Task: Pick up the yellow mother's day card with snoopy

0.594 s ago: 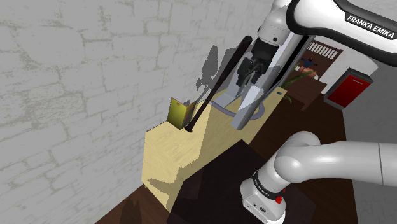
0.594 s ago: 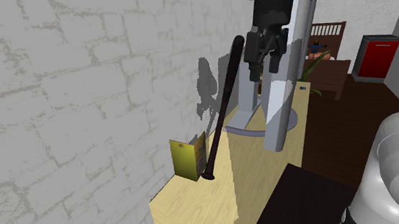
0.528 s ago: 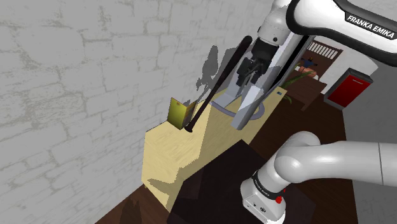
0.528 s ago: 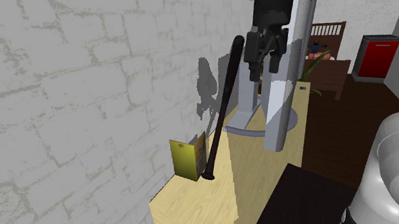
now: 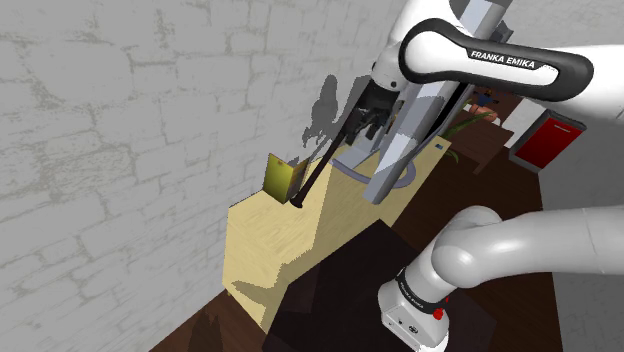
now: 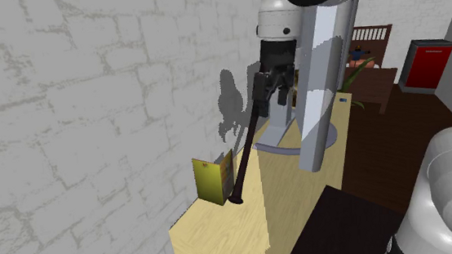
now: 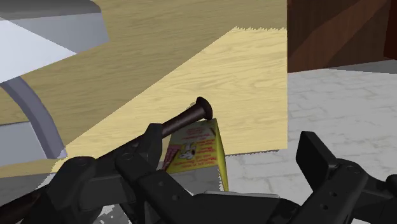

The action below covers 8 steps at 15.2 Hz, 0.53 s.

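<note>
**Approach in hand, jaws wide above the card**

We found the yellow card [image 5: 277, 176] standing upright on the light wood counter [image 5: 262, 255], at its wall-side edge and near the end of the surface. A dark bat [image 5: 320, 165] leaned against the wall there, its knob on the counter just beside the card. We could not tell whether the two touched.

The jaws hung high over the counter, well apart from the card and close by the bat's upper end. In the wrist view they stood wide apart with nothing clasped, and the card's printed face [image 7: 197, 147] showed beyond them with the bat's knob [image 7: 198, 109] at its top edge.

We judged this to be the approach, with no grasp yet made. The next move seemed to call for a descent toward the card's top edge, with the jaws turned to straddle its thin section. They would also need to stay clear of the bat, which looked easy to knock onto the card.
</note>
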### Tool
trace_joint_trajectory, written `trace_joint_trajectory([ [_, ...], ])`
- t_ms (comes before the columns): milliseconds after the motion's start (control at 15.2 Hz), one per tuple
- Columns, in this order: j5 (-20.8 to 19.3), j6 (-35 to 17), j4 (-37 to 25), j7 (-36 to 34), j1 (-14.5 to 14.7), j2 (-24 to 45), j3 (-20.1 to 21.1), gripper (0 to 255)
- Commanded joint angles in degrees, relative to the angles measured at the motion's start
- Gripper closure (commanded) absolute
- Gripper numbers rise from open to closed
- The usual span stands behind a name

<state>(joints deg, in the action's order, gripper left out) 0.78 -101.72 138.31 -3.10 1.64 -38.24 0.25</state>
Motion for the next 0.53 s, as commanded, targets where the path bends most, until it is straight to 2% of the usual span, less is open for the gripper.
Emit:
trace_joint_trajectory([
  [0, -0.17, -4.07, 0.82, 1.31, 0.3, 2.81, -0.28, 0],
  [462, -0.51, -17.82, 0.55, 6.03, 1.19, 15.83, -1.35, 0],
])
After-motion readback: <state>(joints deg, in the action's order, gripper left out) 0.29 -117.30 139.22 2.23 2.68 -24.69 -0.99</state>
